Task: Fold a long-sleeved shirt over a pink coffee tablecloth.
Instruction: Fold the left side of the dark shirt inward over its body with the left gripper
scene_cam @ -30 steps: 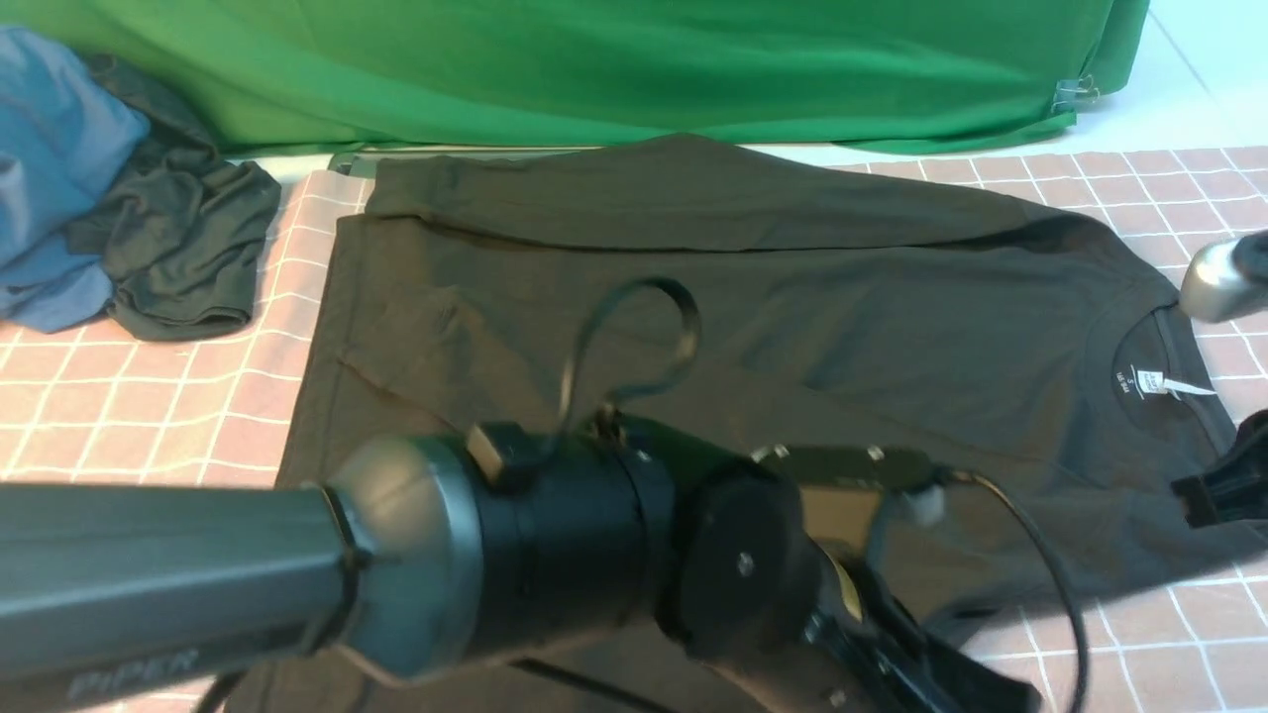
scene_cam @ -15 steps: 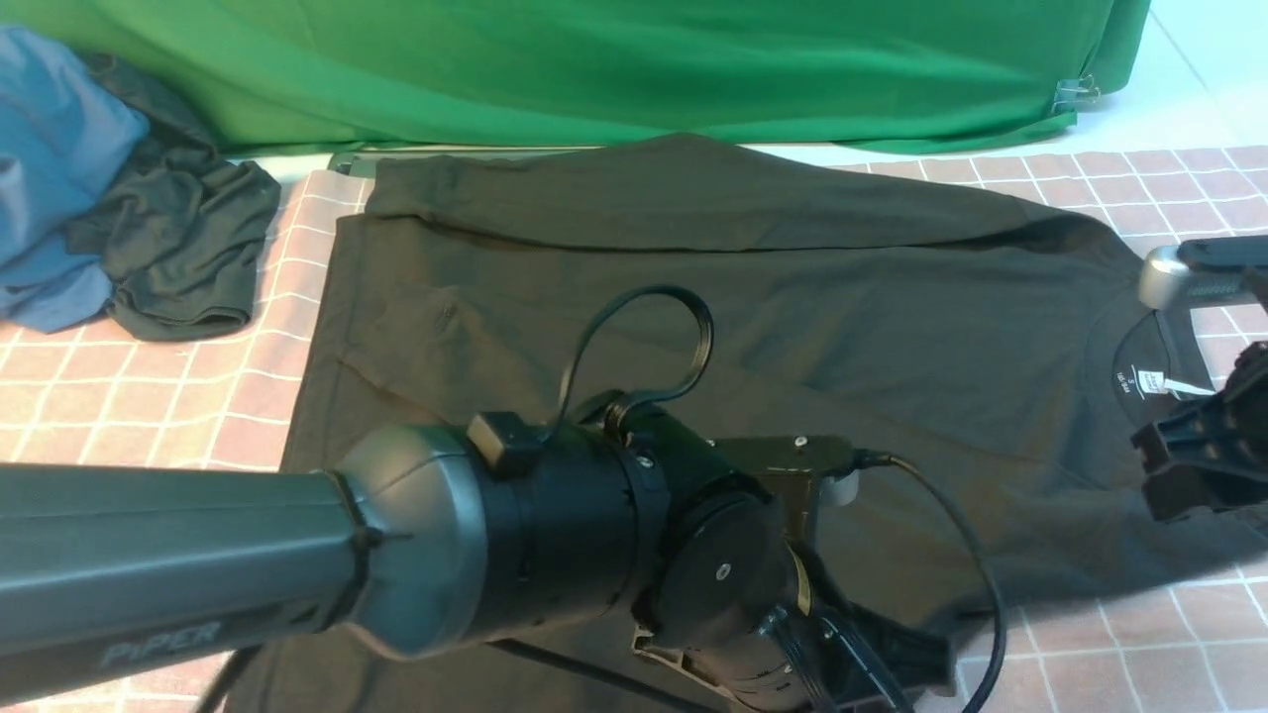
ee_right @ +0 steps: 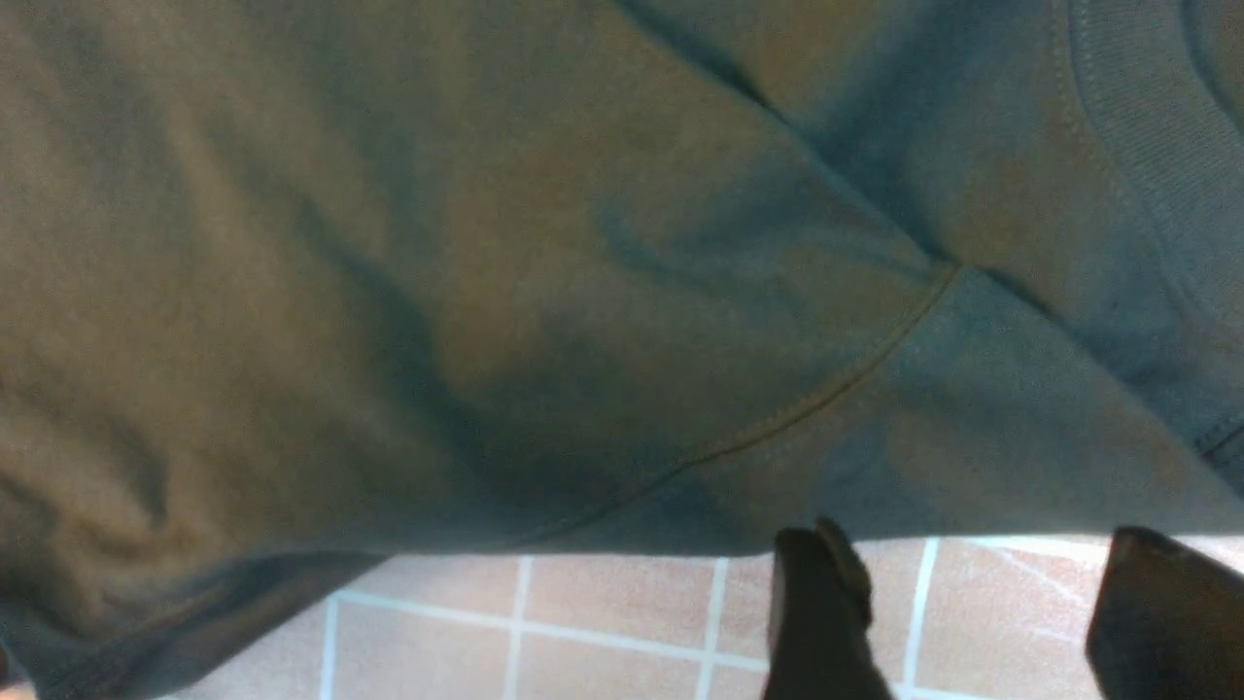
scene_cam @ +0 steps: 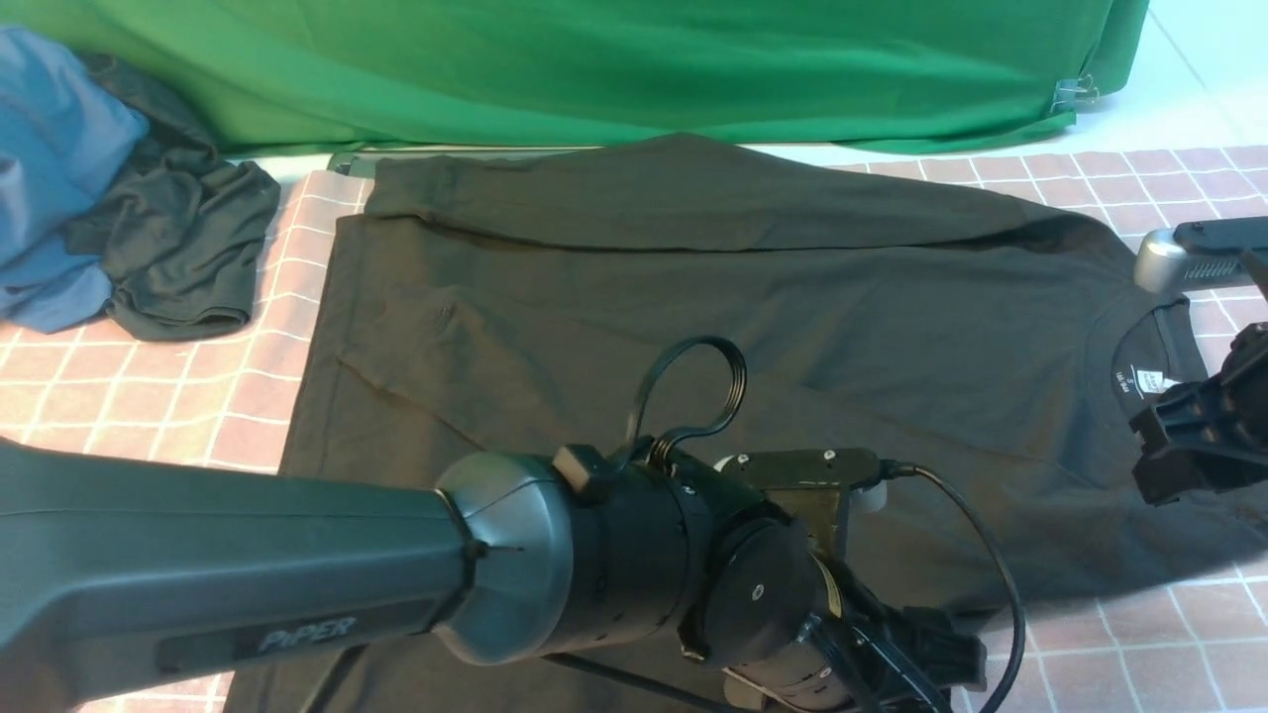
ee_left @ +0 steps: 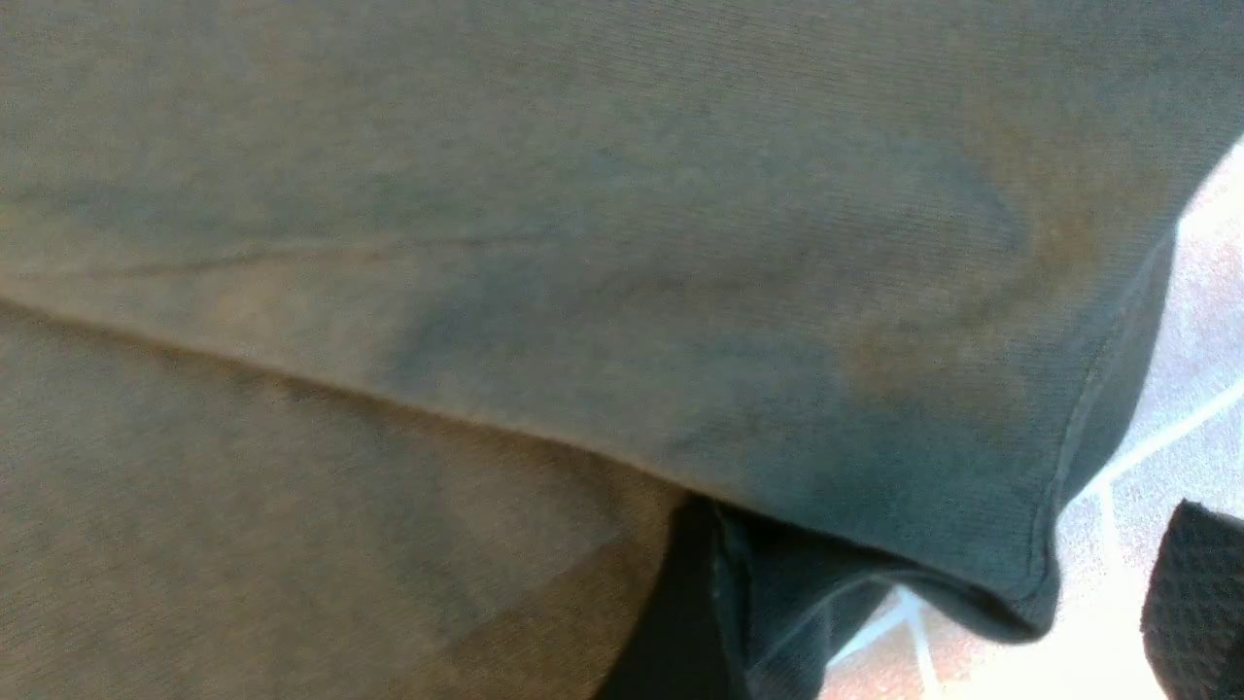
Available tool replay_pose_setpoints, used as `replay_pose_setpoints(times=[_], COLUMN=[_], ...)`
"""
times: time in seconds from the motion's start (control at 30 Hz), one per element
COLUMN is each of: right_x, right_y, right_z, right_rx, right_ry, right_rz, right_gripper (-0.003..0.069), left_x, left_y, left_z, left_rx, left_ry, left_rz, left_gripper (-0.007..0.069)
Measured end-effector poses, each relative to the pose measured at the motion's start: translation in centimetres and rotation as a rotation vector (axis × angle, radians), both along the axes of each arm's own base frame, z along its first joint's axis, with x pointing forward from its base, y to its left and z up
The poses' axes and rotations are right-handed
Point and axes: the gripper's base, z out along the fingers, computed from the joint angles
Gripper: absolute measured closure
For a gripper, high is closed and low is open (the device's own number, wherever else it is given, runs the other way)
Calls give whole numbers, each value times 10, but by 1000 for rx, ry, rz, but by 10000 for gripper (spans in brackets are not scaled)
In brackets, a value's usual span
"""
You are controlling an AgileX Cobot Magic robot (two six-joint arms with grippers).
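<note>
- On the table in front of the robot: pink coffee tablecloth [scene_cam: 129, 396], white grid lines, spread under everything else.
- Long-sleeved shirt [scene_cam: 792, 327]: dark, laid flat across the tablecloth. The round neck points toward the robot's right and the hem toward its left. A white neck label [scene_cam: 1154, 381] shows inside the collar. One sleeve lies folded along the far edge of the body.
- Left arm [scene_cam: 248, 584]: reaches across the near part of the shirt and hides much of the near edge.
- Left gripper [scene_cam: 911, 659]: low at the near edge of the shirt and mostly hidden behind its own wrist. In the left wrist view one dark finger [ee_left: 1200, 603] stands close beside a sleeve cuff [ee_left: 1020, 544] that lies on the cloth. Jaws parted, nothing clamped.
- Right gripper [ee_right: 982, 603]: beside the collar end of the shirt. Both fingers spread over bare tablecloth, just off the shirt's edge. Nothing held.
- Far left corner: blue garment [scene_cam: 50, 168] with a crumpled dark grey-green garment [scene_cam: 178, 248] against it.
- Behind: plain green cloth [scene_cam: 594, 69].
</note>
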Motion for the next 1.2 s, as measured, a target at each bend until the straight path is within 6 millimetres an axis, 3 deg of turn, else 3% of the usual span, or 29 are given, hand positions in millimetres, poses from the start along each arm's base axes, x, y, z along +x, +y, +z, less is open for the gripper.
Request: replay_pose_setpoints(times=[0.13,0.27,0.37,0.4,0.43,0.5,0.7,0.87,1.13,1.2], right_x=[2,4,8,9,11,16,38,51,54,54], right_y=[0,0,0,0,0,0,1,2,2,2], right_z=[1,-1,-8,-9,-12,-17,-31,-44,-77,-79], right_rx=[-1,2,0,0,-1,-7,-13,-14,-10,-14], right_ry=[-27,-32,-15,-14,-7,10,78,120,278,296], right_rz=[-4,-7,-6,-6,-4,15,60,73,98,136], right_gripper=[246,246,245,245,241,223,92,69,155,300], left_x=[-2,-5,-6,-6,-6,-6,-8,-9,-11,-11], left_y=[-4,-8,-9,-9,-9,-9,-10,-9,-8,-8], left_z=[-2,-4,-4,-4,-4,-4,-4,-5,-6,-6], left_rx=[-12,-13,-16,-16,-14,-17,-27,-17,-4,-1], left_ry=[-25,-44,-44,-44,-44,-38,-15,1,17,21], left_rz=[-31,-59,-61,-61,-63,-59,-49,-53,-61,-63], left_gripper=[66,184,417,430,537,578,592,592,592,592])
